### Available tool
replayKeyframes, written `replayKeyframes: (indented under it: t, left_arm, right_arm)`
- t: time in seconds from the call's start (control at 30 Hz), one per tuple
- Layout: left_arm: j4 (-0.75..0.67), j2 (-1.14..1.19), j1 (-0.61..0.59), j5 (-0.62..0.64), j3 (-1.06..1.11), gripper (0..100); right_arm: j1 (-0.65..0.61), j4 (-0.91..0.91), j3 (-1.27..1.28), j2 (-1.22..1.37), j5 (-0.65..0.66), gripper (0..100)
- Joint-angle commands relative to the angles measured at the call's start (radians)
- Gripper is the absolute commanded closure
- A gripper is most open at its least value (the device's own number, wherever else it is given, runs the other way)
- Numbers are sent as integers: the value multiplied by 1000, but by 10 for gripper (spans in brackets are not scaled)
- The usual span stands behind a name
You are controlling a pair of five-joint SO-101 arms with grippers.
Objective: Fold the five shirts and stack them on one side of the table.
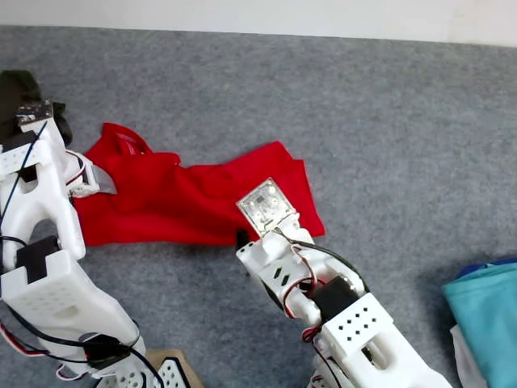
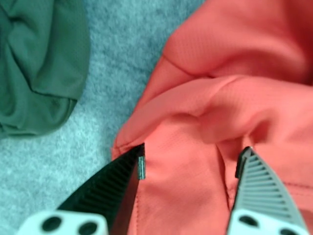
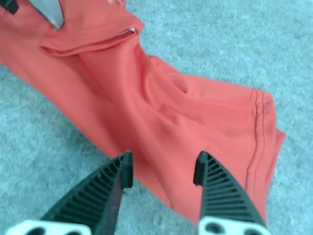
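**Red shirt lies rumpled on the fuzzy grey table**

We see a red shirt (image 1: 174, 206) lying across the grey table (image 1: 363, 105), which looks fuzzy like carpet. The shirt is thin, smooth cloth with soft folds, and a stitched hem runs along one end. The left gripper (image 2: 190, 166) is at the bunched end of the shirt. Its ridged fingers are spread apart and hold nothing. We cannot tell if the tips touch the cloth. The right gripper (image 3: 164, 171) is spread apart too, over the shirt's near edge, and holds nothing. A dark green shirt (image 2: 39, 63) sits crumpled near the red one, not touching it, and is partly cut off. A teal shirt (image 1: 485, 311) lies well apart at the table's side, also cut off.
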Motion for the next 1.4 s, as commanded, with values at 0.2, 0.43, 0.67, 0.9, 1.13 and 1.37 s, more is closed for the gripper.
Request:
replayKeyframes:
  t: [0.2,0.43,0.67,0.9,1.13,1.37]
  left_arm:
    - [281,-21,-10,-8,-266,705]
    - [365,-8,-7,-3,-378,909]
    - [298,22,30,-6,-272,947]
    - [222,67,36,-8,-189,947]
    - [207,99,61,-8,-193,944]
    - [249,77,94,-6,-232,944]
  right_arm:
    - [-27,-165,-12,102,5,994]
    - [-76,-171,-193,390,3,991]
    - [-70,-231,-380,710,3,991]
    - [-70,-269,-452,912,8,991]
    - [-70,-269,-450,932,6,991]
    - [-70,-269,-449,934,6,991]
